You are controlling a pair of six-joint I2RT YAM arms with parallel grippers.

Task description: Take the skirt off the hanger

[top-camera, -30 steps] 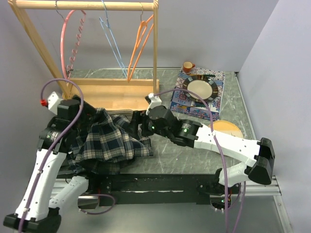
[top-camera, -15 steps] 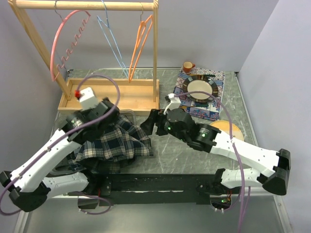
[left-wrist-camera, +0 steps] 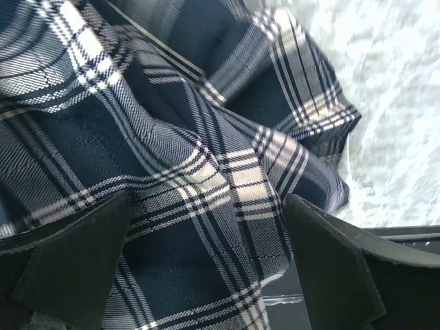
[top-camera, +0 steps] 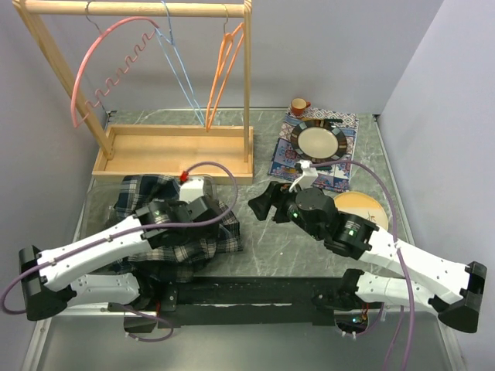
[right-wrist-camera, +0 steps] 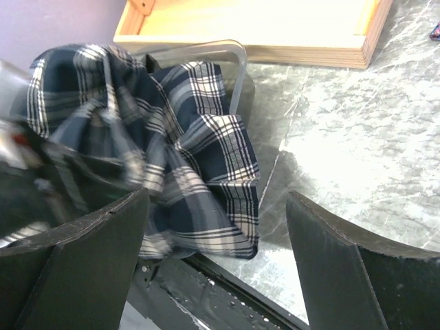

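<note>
Now off its hanger, the navy-and-white plaid fabric skirt [top-camera: 216,233] lies heaped over a clear plastic bin on the grey marbled table [top-camera: 271,249]. It sits near the wooden rack [top-camera: 247,93], where the pink plastic hanger [top-camera: 77,93] hangs bare. The left hand [left-wrist-camera: 206,234] hovers close over the cloth, fingers apart. The right hand [right-wrist-camera: 213,237], also spread wide, holds nothing. A clean exit likely means lifting straight up, clear of the folds.
</note>
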